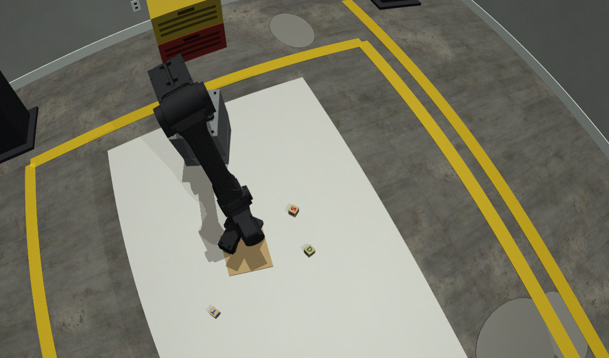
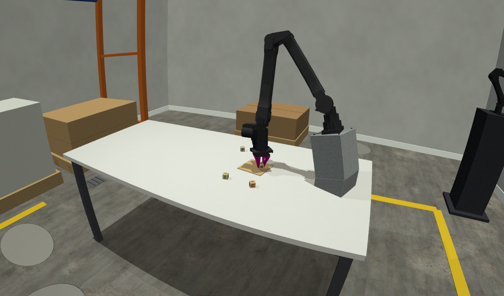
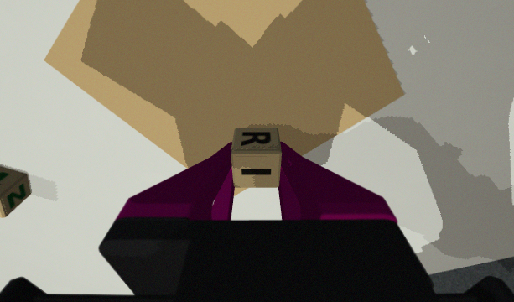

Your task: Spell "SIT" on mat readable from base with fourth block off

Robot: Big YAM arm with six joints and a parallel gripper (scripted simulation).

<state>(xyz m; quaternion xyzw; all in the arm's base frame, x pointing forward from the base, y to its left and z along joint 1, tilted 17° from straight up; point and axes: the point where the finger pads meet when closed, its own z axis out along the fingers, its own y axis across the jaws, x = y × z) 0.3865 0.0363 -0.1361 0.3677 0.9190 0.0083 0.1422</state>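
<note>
My gripper (image 3: 256, 150) with magenta fingers is shut on a wooden block with black letters (image 3: 257, 157), which shows an I and an R. It sits at the near corner of the tan mat (image 3: 223, 80), low over it; I cannot tell whether it touches. In the overhead view the arm's wrist (image 1: 241, 231) hides this block over the mat (image 1: 249, 259). The S block (image 1: 293, 209), red letter up, lies on the table right of the mat. The T block (image 1: 214, 312), blue letter up, lies far off the mat toward the front left.
A D block (image 1: 309, 250) with green letters lies on the table right of the mat and shows at the left edge of the wrist view (image 3: 5, 195). The robot's grey base (image 2: 332, 165) stands at the table's far end. Cardboard boxes (image 2: 89, 117) stand on the floor around the table.
</note>
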